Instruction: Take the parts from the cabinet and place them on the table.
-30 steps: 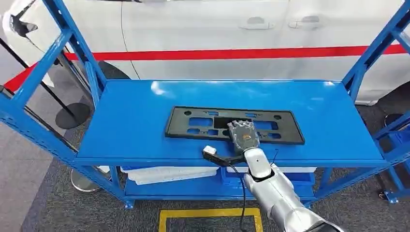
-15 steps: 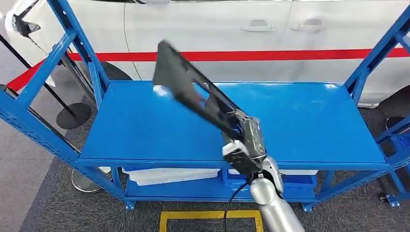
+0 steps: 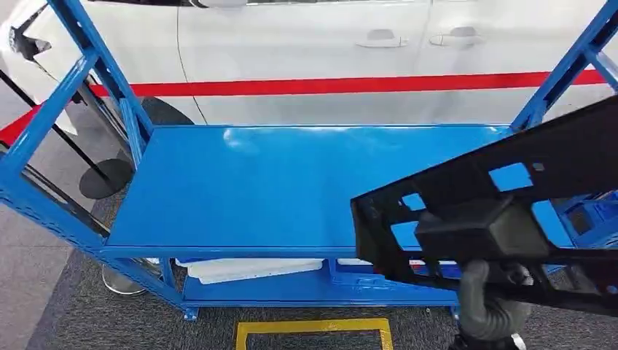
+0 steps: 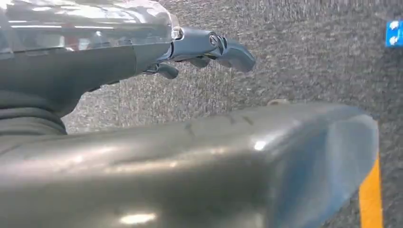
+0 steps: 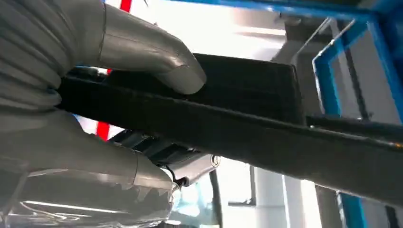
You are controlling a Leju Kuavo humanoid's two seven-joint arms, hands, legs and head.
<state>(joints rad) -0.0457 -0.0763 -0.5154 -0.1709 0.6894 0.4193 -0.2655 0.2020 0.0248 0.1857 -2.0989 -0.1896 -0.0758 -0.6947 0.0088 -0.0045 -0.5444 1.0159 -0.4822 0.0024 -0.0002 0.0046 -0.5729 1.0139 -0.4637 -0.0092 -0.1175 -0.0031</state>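
The right hand (image 5: 95, 118) grips the black plastic frame part (image 3: 510, 182), thumb pressed on one face and fingers under the other, holding it up close to the robot's head, off the blue cabinet shelf (image 3: 291, 189) and tilted across the right of the scene. The left hand (image 4: 209, 47) hangs over grey carpet (image 4: 309, 61), fingers loosely curled and holding nothing. A white car (image 3: 306, 44) stands behind the cabinet.

You have the part (image 3: 503, 175) raised before the cabinet's (image 3: 291, 189) right end, held in the right hand (image 5: 71, 109). Behind the cabinet stands a car (image 3: 328, 51); trays (image 3: 248, 268) lie on its lower shelf.
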